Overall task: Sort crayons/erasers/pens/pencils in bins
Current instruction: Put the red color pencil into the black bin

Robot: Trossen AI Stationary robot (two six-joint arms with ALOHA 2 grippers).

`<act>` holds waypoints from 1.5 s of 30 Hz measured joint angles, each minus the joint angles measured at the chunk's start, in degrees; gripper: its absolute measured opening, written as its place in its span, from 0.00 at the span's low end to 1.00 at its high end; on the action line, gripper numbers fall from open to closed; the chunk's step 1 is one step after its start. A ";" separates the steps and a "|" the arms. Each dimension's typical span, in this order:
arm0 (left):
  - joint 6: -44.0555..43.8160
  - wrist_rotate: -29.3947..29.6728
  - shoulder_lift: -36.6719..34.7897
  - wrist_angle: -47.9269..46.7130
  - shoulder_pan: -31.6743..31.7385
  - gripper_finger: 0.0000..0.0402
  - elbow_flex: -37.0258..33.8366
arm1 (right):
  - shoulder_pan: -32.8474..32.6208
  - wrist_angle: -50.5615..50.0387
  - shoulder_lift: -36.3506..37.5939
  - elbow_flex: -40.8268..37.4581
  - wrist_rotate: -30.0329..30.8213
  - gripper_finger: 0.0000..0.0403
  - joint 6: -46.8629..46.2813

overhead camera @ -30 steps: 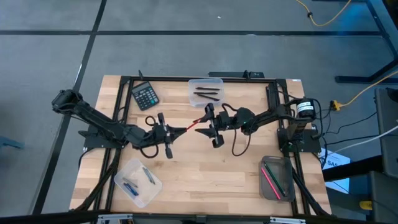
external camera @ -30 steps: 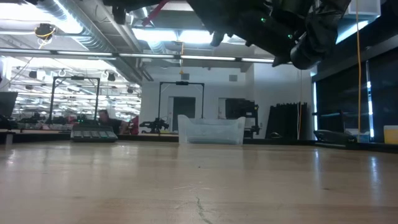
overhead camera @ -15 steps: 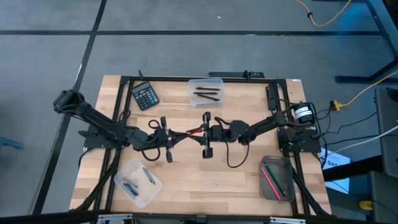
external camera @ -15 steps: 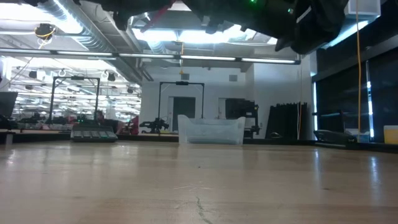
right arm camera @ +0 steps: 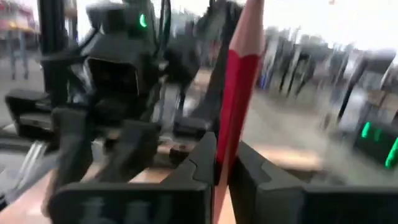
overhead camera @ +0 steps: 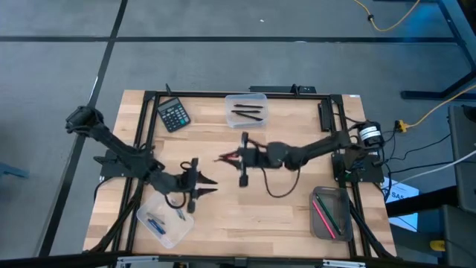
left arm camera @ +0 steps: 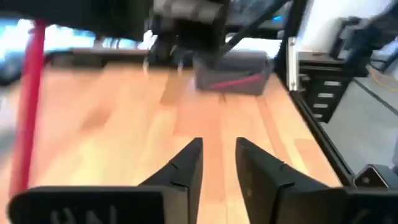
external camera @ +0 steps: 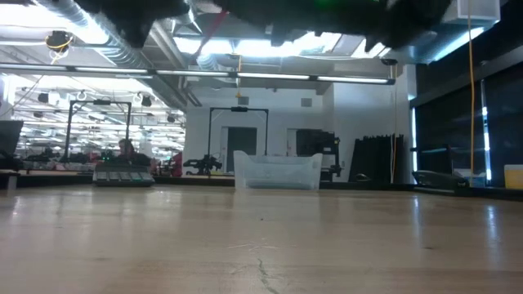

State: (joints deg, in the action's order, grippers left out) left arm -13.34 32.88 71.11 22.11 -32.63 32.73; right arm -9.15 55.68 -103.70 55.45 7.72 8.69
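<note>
Above mid-table the right gripper (overhead camera: 236,157) pinches a red pencil (overhead camera: 227,157), its length pointing toward the left gripper (overhead camera: 209,184) (fingers slightly apart, empty, nearby); the grey bin (overhead camera: 331,214) lies in front of the right arm.

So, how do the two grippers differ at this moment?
The right gripper is closed on a red pencil; the left gripper holds nothing, with a narrow gap between its fingers. In the high view the right gripper is over the middle of the table; the left gripper is lower left, near a clear bin. Both are dark, with two fingers.
</note>
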 joint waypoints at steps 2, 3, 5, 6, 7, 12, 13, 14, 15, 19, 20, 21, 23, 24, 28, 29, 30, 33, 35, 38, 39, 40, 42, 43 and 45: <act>-6.29 2.46 0.87 -2.04 -1.14 0.25 0.02 | -0.19 -10.11 0.97 2.34 -0.34 0.06 -2.52; -9.37 3.22 2.03 -2.54 -1.64 0.26 0.04 | -0.44 -15.99 1.15 3.84 -1.15 0.06 -3.87; -14.23 3.25 5.35 -2.58 -3.10 0.28 0.02 | -0.70 -28.41 1.36 7.39 -2.91 0.06 -6.56; -16.30 3.13 7.36 -1.81 -3.78 0.29 0.02 | -0.76 -34.73 1.40 9.94 -3.58 0.06 -8.22; -17.94 3.16 9.39 -0.85 -4.37 0.30 0.02 | -0.66 -41.25 1.55 12.25 -4.24 0.06 -9.65; -21.12 1.48 18.07 3.12 -6.36 0.31 0.02 | -1.08 -70.47 1.22 21.33 -4.81 0.06 -15.94; -21.14 0.87 19.05 3.89 -6.57 0.31 0.02 | -1.32 -75.04 1.18 22.65 -4.92 0.07 -17.46; -21.14 0.28 19.81 4.57 -6.62 0.30 0.02 | -1.52 -78.71 1.17 23.80 -4.88 0.07 -19.06; -21.14 -0.22 20.37 5.51 -6.59 0.30 0.02 | -1.75 -82.32 1.22 24.81 -4.83 0.07 -20.92; -23.30 -0.96 21.19 9.98 -6.61 0.30 0.02 | -3.21 -99.36 1.27 27.93 -7.03 0.07 -29.58; -23.84 -0.95 21.20 10.97 -6.85 0.30 0.02 | -3.82 -102.93 1.27 28.27 -8.02 0.07 -32.02; -23.94 -0.94 21.20 11.83 -7.23 0.30 0.02 | -4.50 -106.21 1.27 28.46 -8.63 0.07 -34.26; -23.78 -0.94 21.20 12.37 -8.02 0.30 0.04 | -5.97 -112.98 1.27 28.60 -9.18 0.07 -38.46; -23.77 -0.96 21.20 12.20 -8.39 0.30 0.04 | -6.79 -115.92 1.27 28.62 -9.24 0.07 -40.42; -23.64 -2.86 21.20 11.15 -9.21 0.30 0.04 | -10.19 -125.52 1.27 28.64 -10.38 0.07 -47.34; -23.63 -3.47 21.20 10.62 -9.21 0.30 0.04 | -11.18 -127.82 1.27 28.64 -10.62 0.07 -49.53; -23.61 -3.90 21.20 10.32 -9.21 0.30 0.04 | -12.24 -129.87 1.27 28.64 -11.21 0.07 -51.77; -23.59 -4.03 21.20 9.18 -9.13 0.30 0.04 | -15.48 -134.27 1.27 28.62 -13.27 0.07 -57.27; -23.62 -5.54 21.20 7.96 -8.93 0.30 0.04 | -17.75 -136.42 1.27 28.62 -16.22 0.07 -60.91; -25.82 -13.38 21.20 5.25 -8.84 0.30 0.04 | -22.10 -138.90 1.27 28.62 -22.14 0.07 -67.14; -27.09 -16.21 21.18 4.73 -8.88 0.30 0.08 | -23.77 -139.52 1.27 28.62 -23.58 0.07 -68.34; -28.39 -18.72 21.15 4.02 -9.06 0.30 0.16 | -25.38 -140.05 1.27 28.62 -24.32 0.07 -68.90; -30.09 -22.61 21.07 2.27 -9.58 0.30 0.17 | -28.32 -140.23 1.27 28.52 -24.36 0.07 -69.99; -30.27 -24.43 21.09 1.44 -9.90 0.30 0.17 | -29.33 -139.54 1.27 28.10 -24.31 0.07 -70.87; -31.13 -27.75 21.09 -0.32 -10.59 0.30 0.17 | -30.48 -137.95 1.26 26.49 -24.41 0.07 -73.47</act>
State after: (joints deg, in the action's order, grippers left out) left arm -44.47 5.13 92.20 21.79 -43.23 32.91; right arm -39.63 -82.27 -102.44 81.95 -16.69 -64.79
